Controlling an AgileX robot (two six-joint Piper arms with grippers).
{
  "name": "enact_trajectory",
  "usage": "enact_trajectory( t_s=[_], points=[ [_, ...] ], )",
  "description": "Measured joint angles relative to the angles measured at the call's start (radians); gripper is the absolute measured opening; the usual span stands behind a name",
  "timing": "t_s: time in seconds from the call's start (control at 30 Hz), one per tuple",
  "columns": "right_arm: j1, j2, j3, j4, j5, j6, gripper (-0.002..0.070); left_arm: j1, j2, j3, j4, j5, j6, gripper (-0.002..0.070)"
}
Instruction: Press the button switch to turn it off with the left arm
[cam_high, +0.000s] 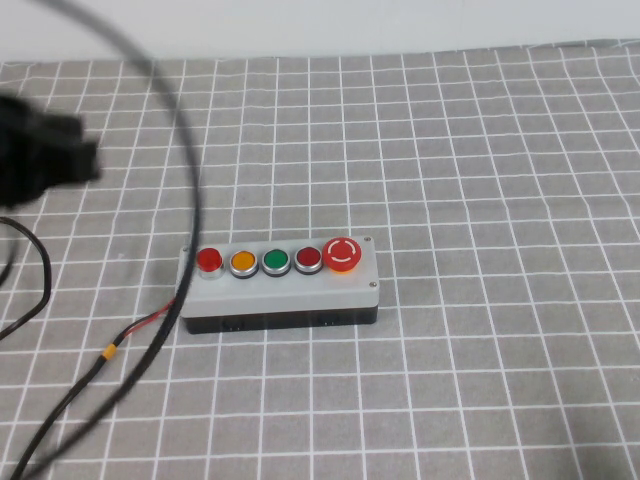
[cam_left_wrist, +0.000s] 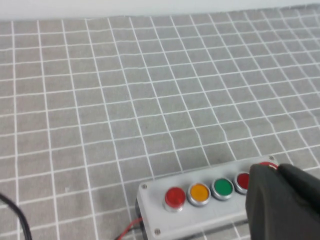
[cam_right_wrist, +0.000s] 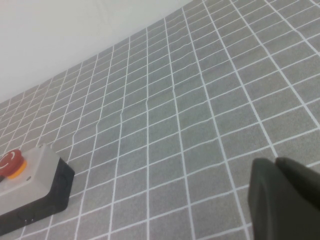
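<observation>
The button switch (cam_high: 209, 260) is the small bright-red raised button with a silver ring at the left end of the grey button box (cam_high: 280, 293). It also shows in the left wrist view (cam_left_wrist: 175, 197). My left gripper (cam_high: 85, 155) is a black mass at the table's far left, well away from the box and raised above the cloth. In the left wrist view its fingers (cam_left_wrist: 276, 167) are pressed together and empty, and they cover the box's right end. My right gripper (cam_right_wrist: 275, 161) is shut and empty, out of the high view.
On the box, orange (cam_high: 243, 262), green (cam_high: 275, 261) and dark red (cam_high: 307, 259) buttons and a large red mushroom button (cam_high: 342, 252) follow to the right. A thick black cable (cam_high: 185, 170) arcs over the left side. Red and black wires (cam_high: 140, 325) leave the box's left end. Grey checked cloth covers the table.
</observation>
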Motion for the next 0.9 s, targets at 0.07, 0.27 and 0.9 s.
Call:
enact_trajectory(
  t_s=[0.07, 0.27, 0.9],
  points=[
    [0.000, 0.000, 0.000, 0.000, 0.000, 0.000, -0.0017, 0.000, -0.068, 0.059, 0.000, -0.011, -0.009, -0.0003],
    [0.000, 0.000, 0.000, 0.000, 0.000, 0.000, -0.0017, 0.000, -0.248, 0.176, 0.000, -0.017, -0.031, -0.0003],
    [0.000, 0.000, 0.000, 0.000, 0.000, 0.000, -0.0017, 0.000, -0.778, 0.471, -0.135, 0.079, -0.046, -0.0003]
  ],
)
